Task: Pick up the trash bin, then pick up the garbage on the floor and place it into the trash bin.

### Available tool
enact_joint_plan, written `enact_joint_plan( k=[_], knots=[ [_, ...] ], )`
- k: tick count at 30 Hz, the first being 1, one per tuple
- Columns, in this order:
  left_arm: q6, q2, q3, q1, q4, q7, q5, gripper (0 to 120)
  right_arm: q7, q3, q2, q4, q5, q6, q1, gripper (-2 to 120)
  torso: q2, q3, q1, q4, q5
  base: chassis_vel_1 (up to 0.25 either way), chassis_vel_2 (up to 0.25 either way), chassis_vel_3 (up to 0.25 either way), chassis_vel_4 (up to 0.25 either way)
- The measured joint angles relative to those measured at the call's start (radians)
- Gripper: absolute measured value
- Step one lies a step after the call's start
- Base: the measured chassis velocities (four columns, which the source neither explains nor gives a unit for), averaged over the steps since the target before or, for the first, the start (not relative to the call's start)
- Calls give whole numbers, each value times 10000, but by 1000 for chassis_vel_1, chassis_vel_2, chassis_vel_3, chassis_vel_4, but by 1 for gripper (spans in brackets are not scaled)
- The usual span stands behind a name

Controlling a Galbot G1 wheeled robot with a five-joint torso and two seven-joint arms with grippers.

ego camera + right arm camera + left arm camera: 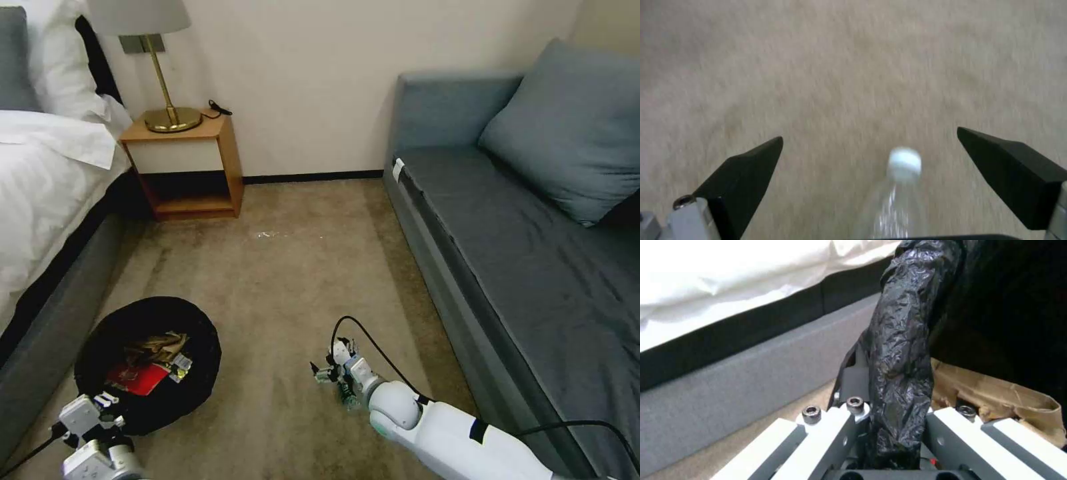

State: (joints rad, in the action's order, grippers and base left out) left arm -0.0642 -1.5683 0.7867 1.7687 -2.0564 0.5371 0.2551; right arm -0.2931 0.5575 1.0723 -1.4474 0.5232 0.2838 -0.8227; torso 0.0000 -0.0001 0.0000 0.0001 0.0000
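- Bottle: small, clear, white-capped; lies on the carpet between the open jaws of the right gripper. In the right wrist view its long axis runs straight out along the gripper's line of reach, cap leading, body back toward the palm. It sits slightly nearer one finger than the other, touching neither.
- Right gripper: low over the floor at about 6 o'clock in the head view, beside the sofa; jaws spread wide, gripping nothing.
- Judgement: the jaws straddle the bottle across its narrow width, so closing should pinch the body rather than the cap.
- Trash bin: at about 7 o'clock in the head view, beside the bed, well apart from the bottle. A red-and-white wrapper and tan paper scrap lie inside.
- Left gripper: at the bin's near rim, jaws closed on the black bag-covered rim.
- Nearer arm to the bottle: the right.
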Motion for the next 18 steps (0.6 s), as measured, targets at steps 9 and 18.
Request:
enact_joint_plan(
  k=[9, 18],
  knots=[
    [-77, 87, 63, 95, -36, 16, 104, 3, -524, -282, -98, -333, 234, 1303, -456, 100, 0, 0, 0, -1, 0, 0, 0, 0, 0],
    [-163, 66, 43, 180, -68, 17, 77, 3, -530, -643, -74, -252, 788, 2030, -650, 100, 0, 0, 0, -1, 0, 0, 0, 0, 0]
  ],
)
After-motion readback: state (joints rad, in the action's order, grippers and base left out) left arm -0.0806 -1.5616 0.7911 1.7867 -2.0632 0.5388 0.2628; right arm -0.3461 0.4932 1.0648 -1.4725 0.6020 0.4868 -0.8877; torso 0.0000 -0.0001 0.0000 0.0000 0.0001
